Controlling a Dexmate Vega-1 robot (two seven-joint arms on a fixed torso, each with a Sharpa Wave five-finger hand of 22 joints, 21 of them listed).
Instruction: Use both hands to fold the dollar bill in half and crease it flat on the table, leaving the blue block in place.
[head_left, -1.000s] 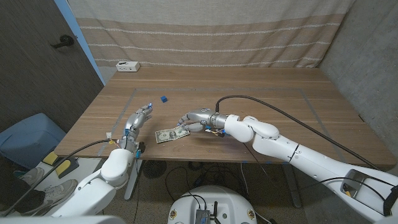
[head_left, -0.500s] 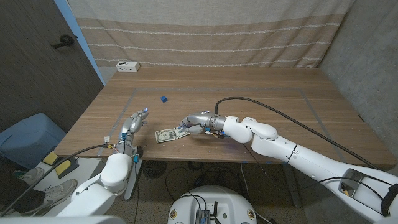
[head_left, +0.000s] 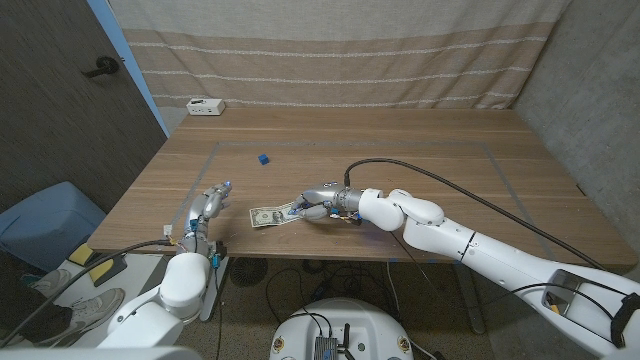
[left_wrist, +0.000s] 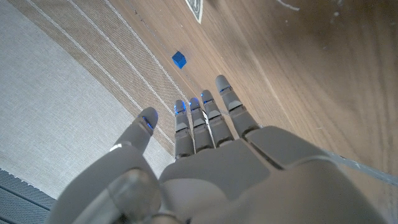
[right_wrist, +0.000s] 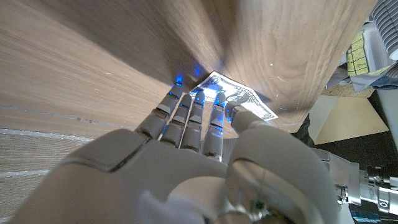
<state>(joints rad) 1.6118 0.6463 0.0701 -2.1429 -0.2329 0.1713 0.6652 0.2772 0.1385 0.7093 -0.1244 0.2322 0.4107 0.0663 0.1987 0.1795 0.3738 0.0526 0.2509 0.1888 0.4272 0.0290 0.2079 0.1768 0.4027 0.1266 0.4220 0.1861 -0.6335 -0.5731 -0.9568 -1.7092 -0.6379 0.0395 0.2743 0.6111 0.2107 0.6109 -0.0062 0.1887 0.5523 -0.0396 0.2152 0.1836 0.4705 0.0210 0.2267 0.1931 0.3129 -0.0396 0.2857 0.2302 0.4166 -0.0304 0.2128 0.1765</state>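
This looks like a robotics lab or test room rather than a home. A bare wooden tabletop (head_left: 400, 170) stands against a striped fabric backdrop (head_left: 330, 60) hung as a screen, with a grey padded wall panel (head_left: 590, 90) at one side. Loose cables (head_left: 290, 290) trail across the floor (beside a blue bin (head_left: 45, 220)).

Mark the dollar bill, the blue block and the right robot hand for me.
dollar bill (head_left: 266, 216), head view, the bare left half of the note.
blue block (head_left: 263, 158), head view, its top face.
right robot hand (head_left: 314, 203), head view, the back of the hand.
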